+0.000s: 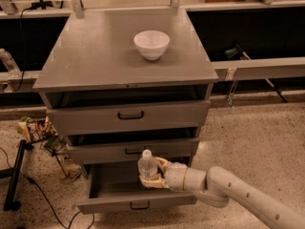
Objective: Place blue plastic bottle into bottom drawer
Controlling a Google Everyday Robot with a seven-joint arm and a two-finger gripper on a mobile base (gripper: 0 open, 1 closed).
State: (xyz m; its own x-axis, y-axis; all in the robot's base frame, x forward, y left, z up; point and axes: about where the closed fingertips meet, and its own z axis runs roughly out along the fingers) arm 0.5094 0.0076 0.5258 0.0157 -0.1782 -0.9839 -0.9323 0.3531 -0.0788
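Note:
The blue plastic bottle (147,165) is a clear bottle with a white cap, held upright. My gripper (152,173) is shut on the bottle around its lower body, reaching in from the lower right. It holds the bottle over the open cavity of the bottom drawer (138,203), which is pulled out at the foot of the grey cabinet. The bottle's cap stands in front of the middle drawer's front (128,151). The bottle's base is hidden by the fingers (163,164).
A white bowl (151,44) sits on the cabinet top (95,56). The top drawer (131,115) is slightly open. Snack bags and clutter (40,130) and a black stand with cables (14,175) lie on the floor to the left. Another bottle (9,63) stands far left.

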